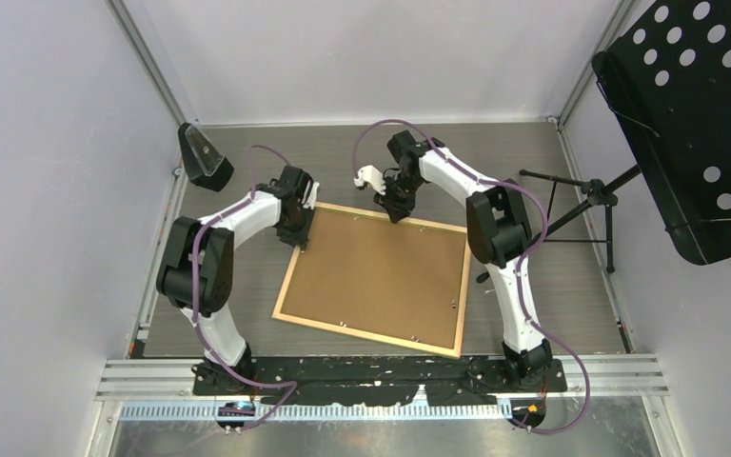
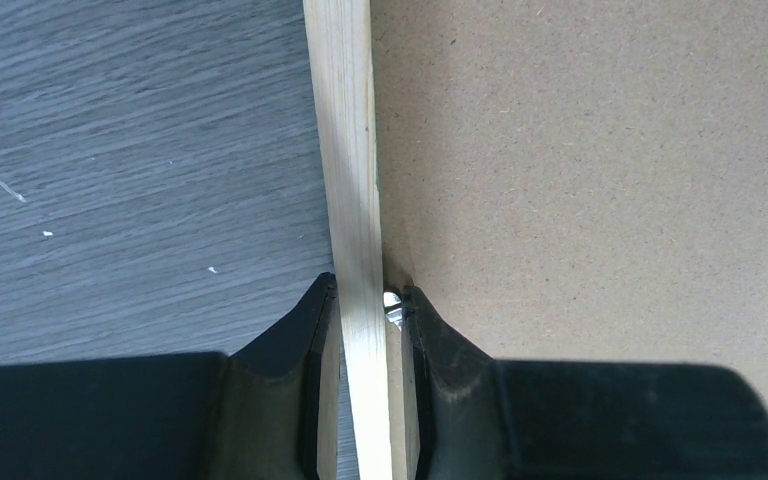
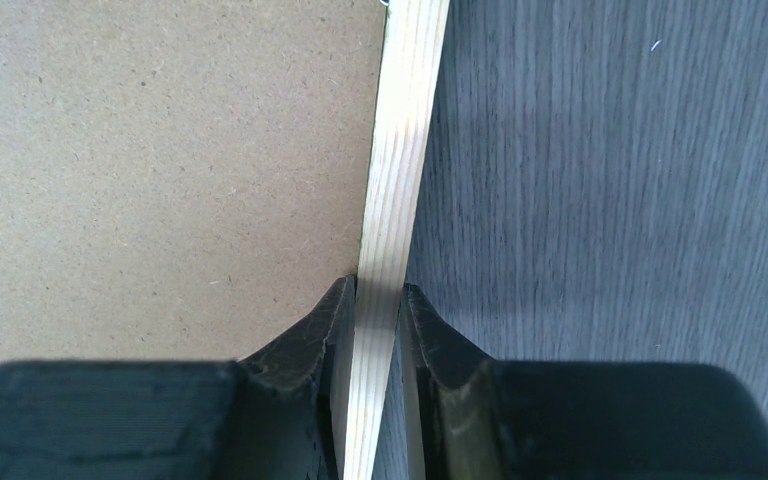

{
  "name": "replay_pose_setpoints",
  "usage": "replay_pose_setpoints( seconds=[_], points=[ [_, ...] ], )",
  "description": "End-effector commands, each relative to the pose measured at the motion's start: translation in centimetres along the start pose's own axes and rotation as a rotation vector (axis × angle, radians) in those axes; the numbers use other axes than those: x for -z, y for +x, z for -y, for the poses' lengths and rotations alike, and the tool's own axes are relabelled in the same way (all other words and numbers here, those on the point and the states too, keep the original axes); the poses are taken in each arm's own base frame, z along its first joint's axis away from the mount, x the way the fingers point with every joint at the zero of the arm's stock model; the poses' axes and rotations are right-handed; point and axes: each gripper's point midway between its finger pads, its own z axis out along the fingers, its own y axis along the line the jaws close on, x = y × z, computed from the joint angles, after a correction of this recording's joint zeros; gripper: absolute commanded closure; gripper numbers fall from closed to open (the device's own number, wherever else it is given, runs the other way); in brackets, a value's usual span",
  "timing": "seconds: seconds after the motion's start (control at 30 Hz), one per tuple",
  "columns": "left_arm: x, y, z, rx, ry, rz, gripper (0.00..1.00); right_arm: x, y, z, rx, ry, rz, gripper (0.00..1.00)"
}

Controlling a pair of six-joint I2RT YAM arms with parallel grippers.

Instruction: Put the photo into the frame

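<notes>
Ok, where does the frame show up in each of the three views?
Top external: the frame lies back-up at the centre of the picture, between the two arms.
Left wrist: one pale wood rail of the frame runs top to bottom, just left of centre.
Right wrist: another rail runs top to bottom near centre, leaning right.
Shared landmark: the brown hardboard backing, right of the rail in left wrist, left of it in right wrist.

Frame [image 1: 286, 288]: rail stretch near upper-left corner hidden under left hand [image 1: 297, 231]; rail cropped at bottom in both wrist views. Backing board [image 1: 381, 271] fittings: too small to identify.
</notes>
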Motion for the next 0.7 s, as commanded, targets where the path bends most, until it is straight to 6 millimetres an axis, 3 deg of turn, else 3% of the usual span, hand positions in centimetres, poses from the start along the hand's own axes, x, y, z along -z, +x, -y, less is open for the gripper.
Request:
replay_pose_setpoints(
  seconds=[0.0,0.3,0.57,0.67],
  points=[
    [1.78,-0.24,-2.32,-0.045,-0.078,0.016,0.86,0.73,2.44,0.27,-0.01,0.022,-0.109,0.94],
    [1.75,-0.35,-1.98,-0.043,-0.06,0.009,0.64,0.61,2.55,-0.06,-0.019,0.013,-0.11,0.94],
    [1.53,-0.2,-1.55,-0.042,-0.037,-0.001,0.62,0.64,2.38,-0.03,-0.018,0.014,-0.107,0.94],
    [1.23,0.04,-1.58,-0.042,-0.037,-0.011,0.66,0.64,2.42,0.0,-0.019,0.014,-0.107,0.95]
  ],
)
